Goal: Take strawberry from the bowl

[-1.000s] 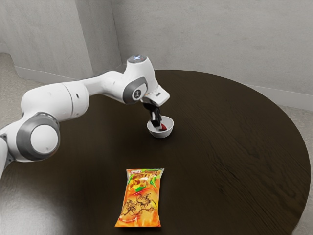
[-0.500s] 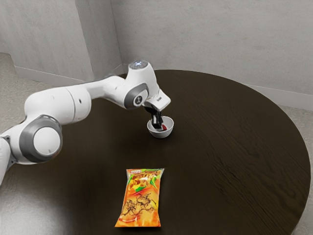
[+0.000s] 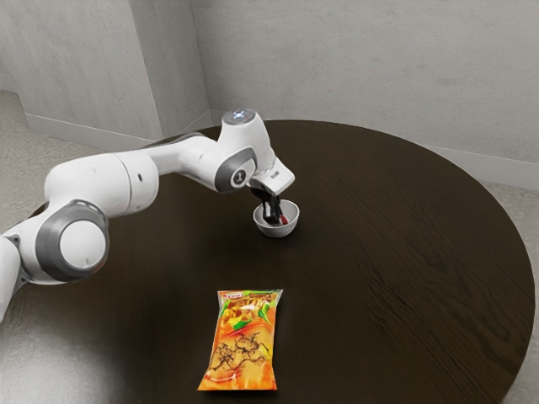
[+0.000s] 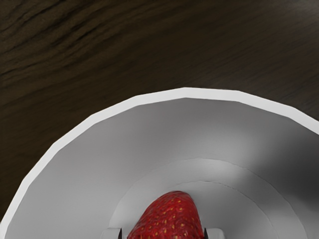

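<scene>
Here, the strawberry (image 4: pixel 169 219) lies inside the bowl (image 4: pixel 184 93), between the jaws, which stand apart, one either side; its rounded tip pokes out past them, so closing should squeeze across its width, not its length.

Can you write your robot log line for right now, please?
claw: reaching into bowl | strawberry: at the claw, not out of bowl yet | snack bag: lying on table
</scene>
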Available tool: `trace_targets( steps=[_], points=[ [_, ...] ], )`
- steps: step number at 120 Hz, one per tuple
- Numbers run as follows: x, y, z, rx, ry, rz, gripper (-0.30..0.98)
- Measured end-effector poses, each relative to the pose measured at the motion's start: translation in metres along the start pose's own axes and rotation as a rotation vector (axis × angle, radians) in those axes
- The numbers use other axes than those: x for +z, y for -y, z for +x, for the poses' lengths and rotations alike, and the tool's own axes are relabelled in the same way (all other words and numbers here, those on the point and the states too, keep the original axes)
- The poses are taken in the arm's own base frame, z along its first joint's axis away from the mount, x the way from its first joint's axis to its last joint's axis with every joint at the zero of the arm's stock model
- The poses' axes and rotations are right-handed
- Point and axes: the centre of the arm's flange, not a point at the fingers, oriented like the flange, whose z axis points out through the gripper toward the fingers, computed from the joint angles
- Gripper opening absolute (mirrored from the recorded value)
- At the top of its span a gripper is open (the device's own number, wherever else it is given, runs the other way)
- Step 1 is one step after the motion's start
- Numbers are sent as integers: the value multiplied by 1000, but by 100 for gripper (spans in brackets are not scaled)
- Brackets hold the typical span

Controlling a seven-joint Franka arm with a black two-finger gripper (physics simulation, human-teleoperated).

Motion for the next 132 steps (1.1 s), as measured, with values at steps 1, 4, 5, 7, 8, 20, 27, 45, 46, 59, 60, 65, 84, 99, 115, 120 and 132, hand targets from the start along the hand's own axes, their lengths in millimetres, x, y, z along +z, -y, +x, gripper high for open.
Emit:
trace_targets(
  steps=[1, 4, 5, 7, 8, 20, 27, 45, 46, 59, 60, 65, 84, 99, 115, 120, 132],
  points=[
    [0, 0, 0, 0, 0, 0, 11],
    [0, 0, 0, 0, -1, 1, 10],
    [0, 0, 1, 0, -1, 1, 10],
    [0, 0, 1, 0, -1, 2, 9],
    [0, 0, 1, 0, -2, 2, 9],
    [-4, 0, 3, 2, -3, 10, 4],
    [-13, 1, 6, 4, -3, 22, 1],
    [-72, -16, 23, 45, 27, 51, -4],
    [-77, -19, 24, 49, 29, 52, -4],
    [-116, -72, 91, 126, -10, 47, -6],
    [-117, -77, 98, 133, -13, 45, -6],
    [-118, -97, 122, 158, -27, 38, -6],
    [-114, -113, 144, 152, -46, 30, 9],
    [-112, -114, 144, 137, -49, 19, 34],
    [-125, -108, 138, 100, -51, 12, 50],
    [-165, -89, 113, 9, -31, 16, 53],
    [-324, -64, 32, -256, 102, 86, 59]
  ],
)
